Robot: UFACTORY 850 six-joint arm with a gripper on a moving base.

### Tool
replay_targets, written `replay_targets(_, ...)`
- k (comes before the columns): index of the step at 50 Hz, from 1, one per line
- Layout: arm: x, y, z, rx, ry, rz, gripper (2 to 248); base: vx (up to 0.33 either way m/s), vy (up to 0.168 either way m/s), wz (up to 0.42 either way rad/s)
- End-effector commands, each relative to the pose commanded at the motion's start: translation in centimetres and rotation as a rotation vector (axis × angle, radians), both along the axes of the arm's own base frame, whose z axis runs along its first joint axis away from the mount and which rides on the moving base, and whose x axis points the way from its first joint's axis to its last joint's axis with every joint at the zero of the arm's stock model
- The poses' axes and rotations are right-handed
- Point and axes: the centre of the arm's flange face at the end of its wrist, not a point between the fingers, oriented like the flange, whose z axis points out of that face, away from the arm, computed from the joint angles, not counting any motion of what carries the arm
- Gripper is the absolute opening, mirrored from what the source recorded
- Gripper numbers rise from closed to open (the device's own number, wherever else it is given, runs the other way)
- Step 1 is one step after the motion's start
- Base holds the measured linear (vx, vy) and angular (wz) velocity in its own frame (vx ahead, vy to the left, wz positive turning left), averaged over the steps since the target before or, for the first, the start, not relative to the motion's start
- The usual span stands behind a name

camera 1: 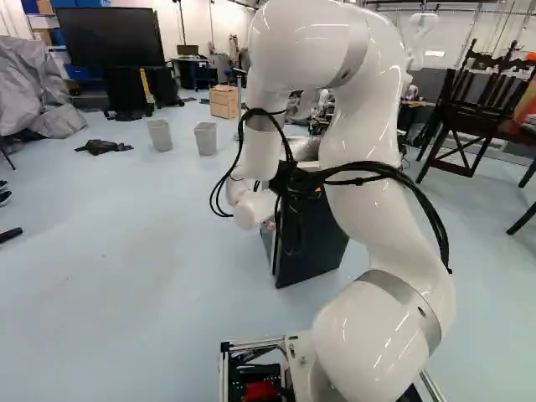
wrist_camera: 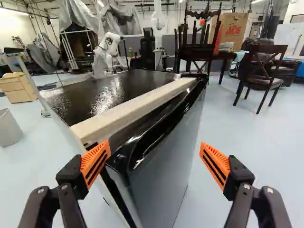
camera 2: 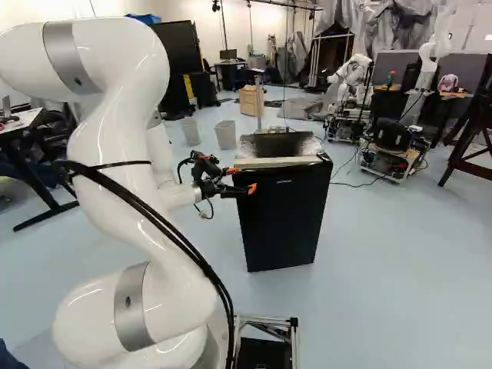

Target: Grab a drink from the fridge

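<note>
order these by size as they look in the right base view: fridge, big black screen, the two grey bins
1. Fridge
2. Big black screen
3. Two grey bins, too alike to rank apart

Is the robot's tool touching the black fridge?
Cannot tell. In the wrist view, one orange pad of the tool overlaps the near corner of the fridge, hiding any contact or gap. Floor shows between the other pad and the fridge.

Arm [camera 2: 115,131] rises from base jt., bends over at top; forearm drops to wrist [camera 2: 178,194]. Gripper [camera 2: 241,180] approx. level, pointing twd. right of R base view. Fingers well apart (orange pads [wrist_camera: 95,164] facing, nothing gripped).
</note>
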Motion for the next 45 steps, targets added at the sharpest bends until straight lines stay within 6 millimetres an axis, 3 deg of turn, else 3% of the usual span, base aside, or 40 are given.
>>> replay_targets(45, -9.4, -3.4, 0.6, -0.046, 0.099, 0.025, 247, 0.0, 0.0, 0.0)
